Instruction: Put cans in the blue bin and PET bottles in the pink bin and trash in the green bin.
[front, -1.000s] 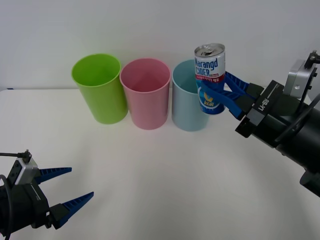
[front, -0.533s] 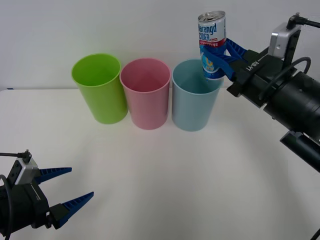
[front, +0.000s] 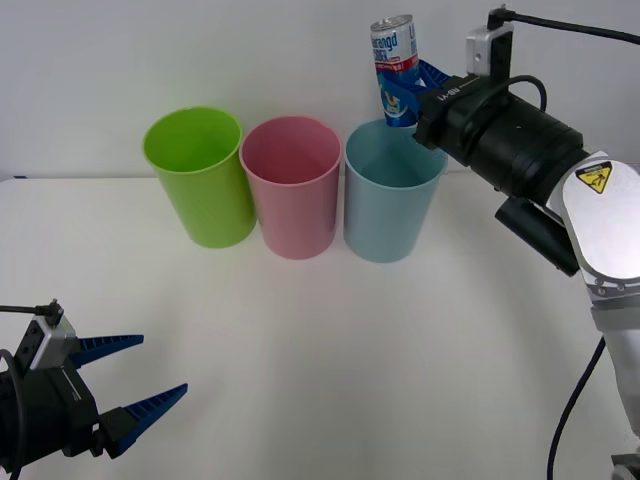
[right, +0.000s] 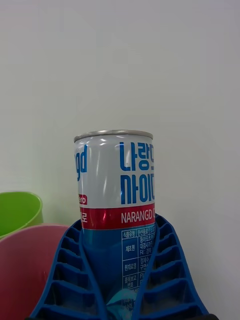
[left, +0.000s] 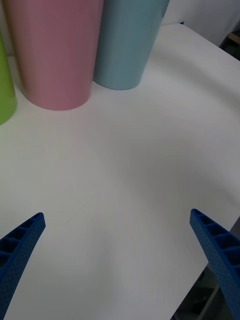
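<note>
From the front, the right claw (front: 405, 95) is raised above the far rim of the blue bin (front: 390, 205), clamped on the can (front: 393, 55). The can stands nearly upright, its long axis vertical with a slight lean of the top toward the robot's left, silver lid upward. Its lower half is gripped by the blue fingers (front: 432, 72), the base showing below them; whether its base is directly over the bin's mouth or just behind it cannot be told from this angle.

The right wrist view gives the grip itself: both ribbed fingers (right: 67, 270) press the can (right: 116, 200) from either side at and below the red band, so the upper label and lid rim stand free above them. Beside the fingers appear the rim of the pink bin (right: 30, 260) and, beyond it, the green bin (right: 17, 210).

The front view shows the three bins in a row on the white tabletop (front: 330, 350), green (front: 200, 175), pink (front: 292, 185), blue, neighbours touching or nearly so.

The left claw (front: 135, 385) sits low at the near left corner, spread wide and holding nothing. Its wrist view shows the fingertips (left: 20, 240) far apart over bare tabletop (left: 125, 175), with the bases of the pink bin (left: 57, 55) and blue bin (left: 127, 42) beyond.
</note>
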